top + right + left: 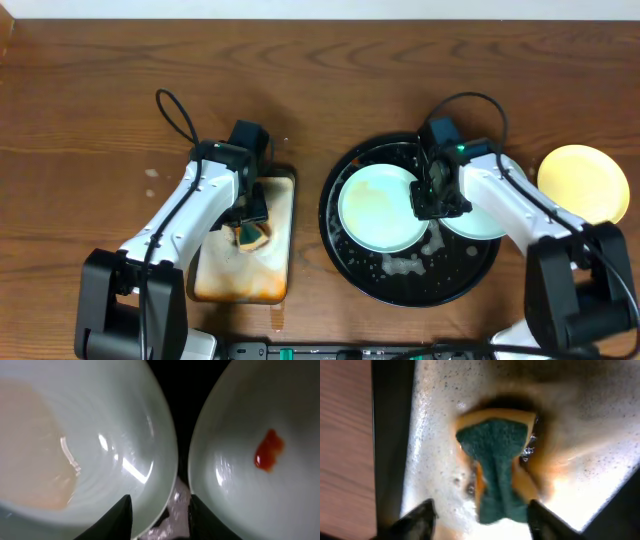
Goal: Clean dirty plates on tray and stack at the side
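Right of centre, the tray (460, 275) holds the left plate (375, 208) and right plate (476, 226) side by side. A third plate (583, 182) lies near the right edge. Left of centre, a sponge (250, 235) lies on a small tray (275, 262).

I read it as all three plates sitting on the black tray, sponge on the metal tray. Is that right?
No. Only the two mint plates are on the black tray; the yellow plate sits off it on the table, per the overhead view. The sponge is on the metal tray, as said.
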